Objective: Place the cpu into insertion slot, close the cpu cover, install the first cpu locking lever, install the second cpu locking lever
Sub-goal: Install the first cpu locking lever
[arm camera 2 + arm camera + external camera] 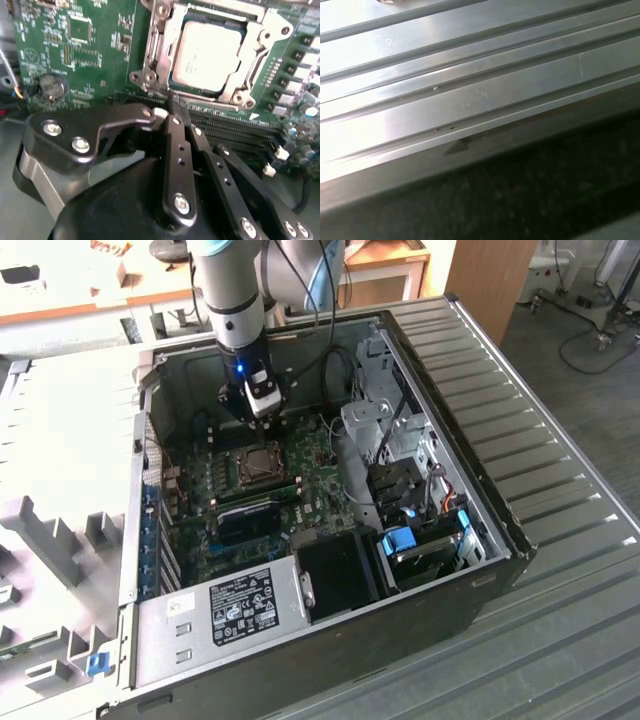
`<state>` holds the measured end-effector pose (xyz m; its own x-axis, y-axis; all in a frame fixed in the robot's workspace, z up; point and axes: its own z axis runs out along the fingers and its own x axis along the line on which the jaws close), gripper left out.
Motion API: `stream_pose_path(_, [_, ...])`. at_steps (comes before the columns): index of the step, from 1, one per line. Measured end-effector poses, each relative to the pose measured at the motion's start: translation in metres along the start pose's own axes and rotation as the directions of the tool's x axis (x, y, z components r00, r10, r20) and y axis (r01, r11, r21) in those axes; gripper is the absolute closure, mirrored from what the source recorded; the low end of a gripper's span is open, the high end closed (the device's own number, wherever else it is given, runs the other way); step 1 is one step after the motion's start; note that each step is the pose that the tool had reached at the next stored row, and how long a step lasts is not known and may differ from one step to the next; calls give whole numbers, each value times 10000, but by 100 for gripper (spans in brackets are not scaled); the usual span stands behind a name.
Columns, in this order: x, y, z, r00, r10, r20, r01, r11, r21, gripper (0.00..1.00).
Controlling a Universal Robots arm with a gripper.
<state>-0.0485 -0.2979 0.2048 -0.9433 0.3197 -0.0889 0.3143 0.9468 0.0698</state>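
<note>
Working inside the open case [250,660], above the board [95,55]. Holding the gripper [175,114] pressed together, pinching nothing visible, just beside the slot [258,462]. Finding the cover [260,45] lying down around the cpu [207,55], already seated. Judging placing and closing done, both levers [215,103] probably left.

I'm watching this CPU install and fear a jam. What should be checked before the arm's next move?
1. cpu seated flat in the insertion slot: ok.
2. cpu cover lying down over the chip's edges: ok.
3. locking lever along the socket's near edge latched: cannot tell.
4. gripper close to that edge, by the memory slots: ok.
5. What the gripper holds: nothing visible.
</note>
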Motion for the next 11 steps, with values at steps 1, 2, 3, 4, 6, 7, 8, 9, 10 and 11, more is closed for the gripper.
stream_pose_path(1, [-2, 2, -23, 10000, 1, 0, -1, 10000, -2, 89])
stream_pose_path(2, [-4, 3, -44, 10000, 1, 0, -1, 10000, -1, 89])
stream_pose_path(3, [-5, 4, -53, 10000, 0, 0, 0, 10000, 0, 89])
stream_pose_path(4, [-5, 4, -53, 10000, 1, -1, -1, 10000, -6, 89])
stream_pose_path(6, [-6, 1, -54, 10000, 7, -24, -7, 10000, -75, 89])
stream_pose_path(7, [-7, -2, -54, 10000, 16, -47, -17, 9999, -143, 89])
stream_pose_path(8, [-8, -6, -54, 10000, 23, -68, -24, 9998, -207, 89])
stream_pose_path(9, [-9, -8, -54, 10000, 26, -79, -28, 9997, -238, 89])
stream_pose_path(10, [-9, -8, -54, 10000, 26, -80, -28, 9997, -241, 89])
stream_pose_path(11, [-9, -8, -54, 10000, 27, -80, -29, 9997, -241, 89])
